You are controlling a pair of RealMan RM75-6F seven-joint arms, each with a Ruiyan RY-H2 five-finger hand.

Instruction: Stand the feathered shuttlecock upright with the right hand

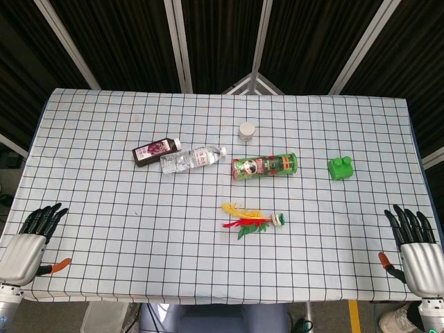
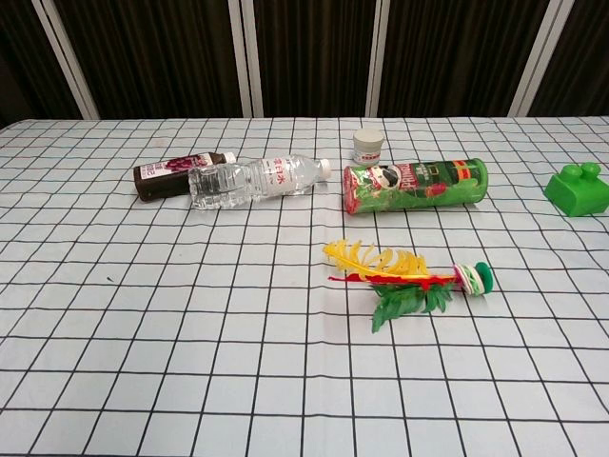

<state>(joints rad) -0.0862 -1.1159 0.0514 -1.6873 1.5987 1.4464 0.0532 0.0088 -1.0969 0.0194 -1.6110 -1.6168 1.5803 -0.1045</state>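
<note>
The feathered shuttlecock (image 1: 252,220) (image 2: 409,277) lies on its side near the middle of the checked tablecloth, with yellow, red and green feathers pointing left and its green-and-white base to the right. My right hand (image 1: 415,246) hovers over the table's front right corner, fingers apart and holding nothing, well away from the shuttlecock. At the front left corner my left hand (image 1: 29,238) is likewise open and empty. Neither hand shows in the chest view.
Behind the shuttlecock lie a green crisp tube (image 1: 264,166) (image 2: 415,184), a clear water bottle (image 1: 192,159) (image 2: 255,181) and a dark juice bottle (image 1: 155,151) (image 2: 169,175). A small white jar (image 1: 247,129) (image 2: 368,145) stands further back. A green toy block (image 1: 340,167) (image 2: 579,188) sits to the right.
</note>
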